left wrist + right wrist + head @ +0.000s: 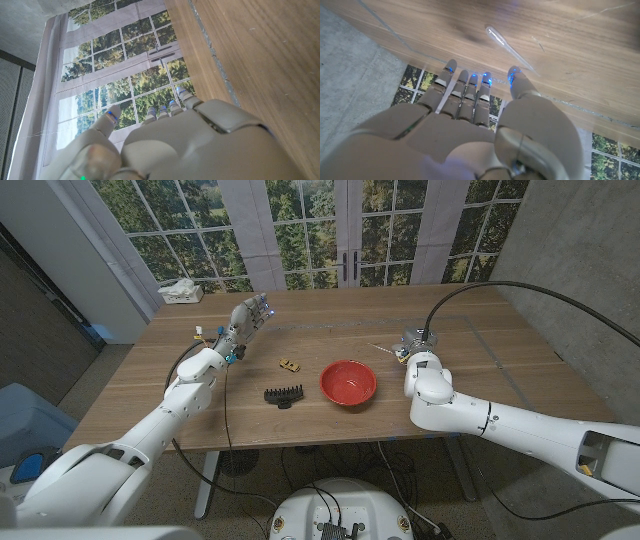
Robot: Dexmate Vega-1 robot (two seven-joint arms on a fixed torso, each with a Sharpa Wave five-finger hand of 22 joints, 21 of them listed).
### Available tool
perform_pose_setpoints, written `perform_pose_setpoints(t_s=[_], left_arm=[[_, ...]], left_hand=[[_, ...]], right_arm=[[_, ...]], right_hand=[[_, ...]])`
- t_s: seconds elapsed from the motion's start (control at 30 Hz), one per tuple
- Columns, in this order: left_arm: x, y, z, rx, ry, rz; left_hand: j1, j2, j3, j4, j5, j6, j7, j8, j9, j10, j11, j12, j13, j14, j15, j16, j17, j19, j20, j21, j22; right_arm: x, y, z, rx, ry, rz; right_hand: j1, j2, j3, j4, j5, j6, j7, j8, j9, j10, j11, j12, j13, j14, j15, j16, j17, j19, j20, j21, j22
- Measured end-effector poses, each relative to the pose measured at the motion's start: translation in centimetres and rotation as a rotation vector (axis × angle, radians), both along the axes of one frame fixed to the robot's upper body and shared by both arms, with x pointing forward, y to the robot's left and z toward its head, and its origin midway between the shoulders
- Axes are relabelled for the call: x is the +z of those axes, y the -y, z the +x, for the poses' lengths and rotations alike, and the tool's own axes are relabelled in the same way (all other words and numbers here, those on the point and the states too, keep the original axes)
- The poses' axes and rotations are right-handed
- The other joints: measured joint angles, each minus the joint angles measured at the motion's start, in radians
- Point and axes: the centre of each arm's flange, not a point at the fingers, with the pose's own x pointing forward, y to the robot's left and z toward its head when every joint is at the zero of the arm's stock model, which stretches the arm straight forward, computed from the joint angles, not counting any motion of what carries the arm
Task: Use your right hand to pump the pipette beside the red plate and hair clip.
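A clear plastic pipette lies on the wooden table just beyond my right hand's fingertips. In the head view the pipette is a thin pale line behind the red plate, right beside my right hand. That right hand holds nothing and its fingers are spread and stretched out. A black hair clip lies left of the plate. My left hand hovers over the back left of the table with its fingers extended and nothing in it; the left wrist view shows the same left hand.
A small yellow object sits between the hair clip and the plate's far side. A white tissue box stands at the table's back left corner. Large windows run behind the table.
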Motion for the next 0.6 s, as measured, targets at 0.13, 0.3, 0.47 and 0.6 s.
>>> perform_pose_setpoints(t_s=[0.13,0.3,0.47,0.6], left_arm=[[0.05,0.07,-0.05,-0.002,0.002,0.000],[0.03,0.14,-0.09,-0.003,0.002,0.000],[0.01,0.20,-0.14,-0.004,0.000,0.001],[-0.04,0.23,-0.18,-0.004,-0.001,0.002]], left_hand=[[0.000,0.000,0.000,0.000,0.000,0.000,0.000,0.000,0.000,0.000,0.000,0.000,0.000,0.000,0.000,0.000,0.000,0.000,0.000,0.000,0.000],[0.000,0.000,0.000,0.000,0.000,0.000,0.000,0.000,0.000,0.000,0.000,0.000,0.000,0.000,0.000,0.000,0.000,0.000,0.000,0.000,0.000],[0.000,0.000,0.000,0.000,0.000,0.000,0.000,0.000,0.000,0.000,0.000,0.000,0.000,0.000,0.000,0.000,0.000,0.000,0.000,0.000,0.000],[0.000,0.000,0.000,0.000,0.000,0.000,0.000,0.000,0.000,0.000,0.000,0.000,0.000,0.000,0.000,0.000,0.000,0.000,0.000,0.000,0.000]], right_arm=[[-0.14,-0.05,0.23,-0.011,-0.005,-0.018],[-0.37,-0.14,0.45,-0.021,-0.009,-0.037],[-0.62,-0.14,0.72,-0.035,-0.005,-0.058],[-0.87,-0.14,0.94,-0.044,-0.001,-0.074]], right_hand=[[0.012,-0.012,-0.012,-0.001,-0.004,0.021,-0.004,0.004,0.000,0.021,0.001,0.007,0.004,0.018,-0.003,0.014,0.009,0.011,0.003,0.000,0.000],[0.025,-0.025,-0.026,0.005,-0.004,0.039,-0.016,0.004,0.000,0.038,-0.005,0.012,0.009,0.034,-0.005,0.030,0.019,0.021,0.000,0.005,0.000],[0.049,-0.022,-0.033,0.003,-0.004,0.074,-0.025,0.015,0.000,0.076,-0.010,0.027,0.017,0.060,-0.005,0.057,0.038,0.032,-0.010,0.008,0.004],[0.071,-0.029,-0.042,0.004,-0.004,0.097,-0.032,0.016,0.005,0.098,-0.016,0.034,0.023,0.073,-0.005,0.071,0.053,0.043,-0.007,0.016,0.004]])
